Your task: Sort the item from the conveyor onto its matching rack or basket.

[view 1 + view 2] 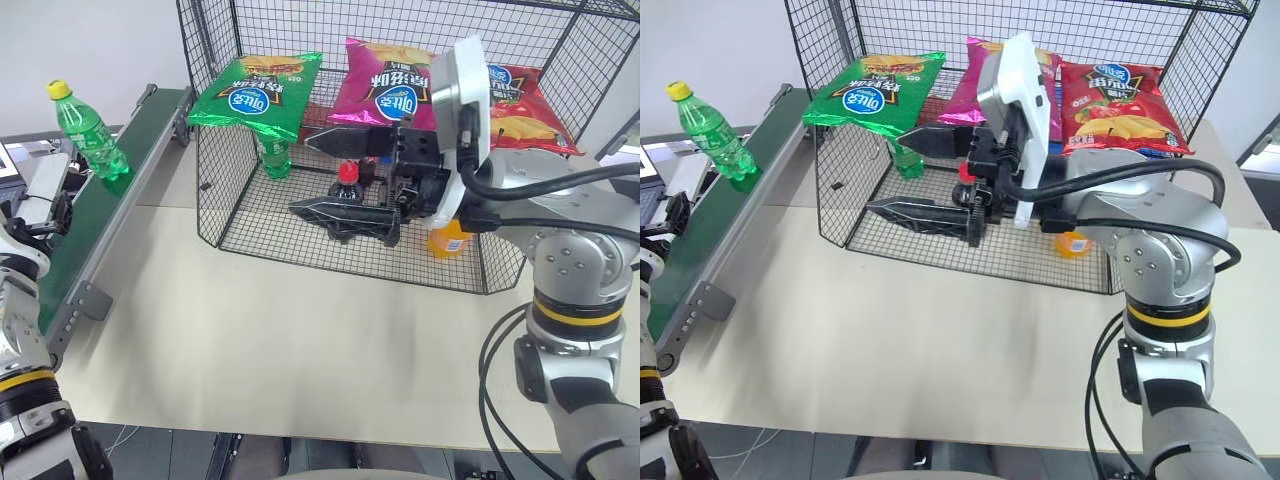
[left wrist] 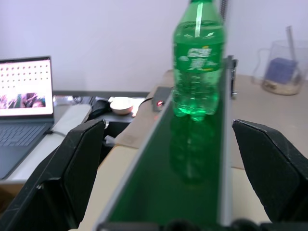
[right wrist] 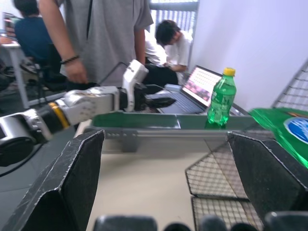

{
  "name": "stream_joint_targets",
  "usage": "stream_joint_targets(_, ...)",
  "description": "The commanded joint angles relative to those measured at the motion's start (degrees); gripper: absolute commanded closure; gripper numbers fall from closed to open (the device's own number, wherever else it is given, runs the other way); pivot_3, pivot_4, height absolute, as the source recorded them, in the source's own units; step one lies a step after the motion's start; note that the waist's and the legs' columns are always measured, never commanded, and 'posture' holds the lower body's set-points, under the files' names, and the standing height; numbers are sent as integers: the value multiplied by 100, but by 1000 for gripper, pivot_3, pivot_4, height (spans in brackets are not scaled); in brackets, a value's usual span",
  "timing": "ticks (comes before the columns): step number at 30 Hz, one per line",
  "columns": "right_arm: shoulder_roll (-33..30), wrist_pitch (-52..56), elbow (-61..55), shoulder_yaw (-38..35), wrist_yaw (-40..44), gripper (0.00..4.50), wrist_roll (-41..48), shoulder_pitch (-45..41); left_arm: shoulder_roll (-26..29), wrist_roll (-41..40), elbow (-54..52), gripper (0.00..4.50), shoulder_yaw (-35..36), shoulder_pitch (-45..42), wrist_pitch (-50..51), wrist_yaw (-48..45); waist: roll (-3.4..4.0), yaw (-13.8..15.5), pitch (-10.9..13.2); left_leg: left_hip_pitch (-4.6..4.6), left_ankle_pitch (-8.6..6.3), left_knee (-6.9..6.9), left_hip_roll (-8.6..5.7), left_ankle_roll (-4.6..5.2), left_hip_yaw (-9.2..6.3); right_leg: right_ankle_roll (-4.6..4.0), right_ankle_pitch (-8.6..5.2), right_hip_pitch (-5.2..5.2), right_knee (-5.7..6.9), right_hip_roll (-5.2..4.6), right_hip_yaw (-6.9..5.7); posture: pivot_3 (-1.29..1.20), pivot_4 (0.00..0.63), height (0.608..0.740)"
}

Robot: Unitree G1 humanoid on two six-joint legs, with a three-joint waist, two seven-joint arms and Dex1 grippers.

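Standing upright on the conveyor [image 1: 100, 235], far-left, the bottle [image 1: 90, 135] lies dead ahead of the empty, wide-open left tool [image 2: 168, 159]; right tool [image 1: 345, 180], also open, hangs farther off.

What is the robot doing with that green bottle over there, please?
It is lining up to pick it. The green bottle stands upright on the conveyor, untouched. The left claw is open, aimed along the belt at it. The right claw hangs open in front of the wire rack, which holds chip bags and bottles.
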Motion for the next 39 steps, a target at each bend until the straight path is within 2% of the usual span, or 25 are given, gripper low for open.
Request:
stream_joint_targets(1,69,-163,-21,-22,20,41,20,-221,247,-65,252,0,26,-265,-205,-235,0,-1,0,0,0,0,0,0,1,0,0,-5,9,-3,-2,0,150,740)
stream_joint_targets(10,146,-101,-48,-14,-143,41,1,-304,548,61,1213,0,-193,-740,-530,-667,0,-14,0,1,0,-3,9,0,3,0,0,-16,18,-2,-7,0,150,740)
stream_joint_targets(21,190,-55,-199,-45,-382,41,70,-261,661,92,2028,0,-225,-1119,-949,-753,-1,-15,0,-1,0,-5,11,0,4,0,0,-21,21,-2,-11,0,150,740)
stream_joint_targets(26,182,-34,-241,-46,-452,0,95,-244,629,0,2072,1449,-148,-1022,-982,-799,-1,-17,0,1,0,-5,14,0,5,-1,0,-21,22,-2,-12,0,150,740)
stream_joint_targets(29,164,-26,-264,-44,-495,0,88,-221,597,-62,1786,1453,-107,-795,-925,-836,0,-19,0,1,0,-5,18,0,4,-1,0,-21,23,-1,-14,0,150,740)
stream_joint_targets(32,101,-12,-350,-61,-569,0,58,-112,564,-258,1037,1453,-113,-453,-642,-1010,0,-16,0,2,0,-8,22,0,4,-1,0,-22,23,-1,-13,0,150,740)
stream_joint_targets(36,-260,8,-669,-198,-554,0,51,383,608,-1057,-877,1453,-299,465,592,-1769,-7,20,-1,-4,0,-12,24,-1,-4,-1,1,-18,19,-23,-13,0,150,740)
stream_joint_targets(39,-719,-93,-860,-411,-341,0,23,1048,904,-1638,-1965,1453,-500,1131,1496,-2522,-8,57,-1,-6,0,-15,12,-1,1,-2,0,-13,11,-71,-35,0,150,740)
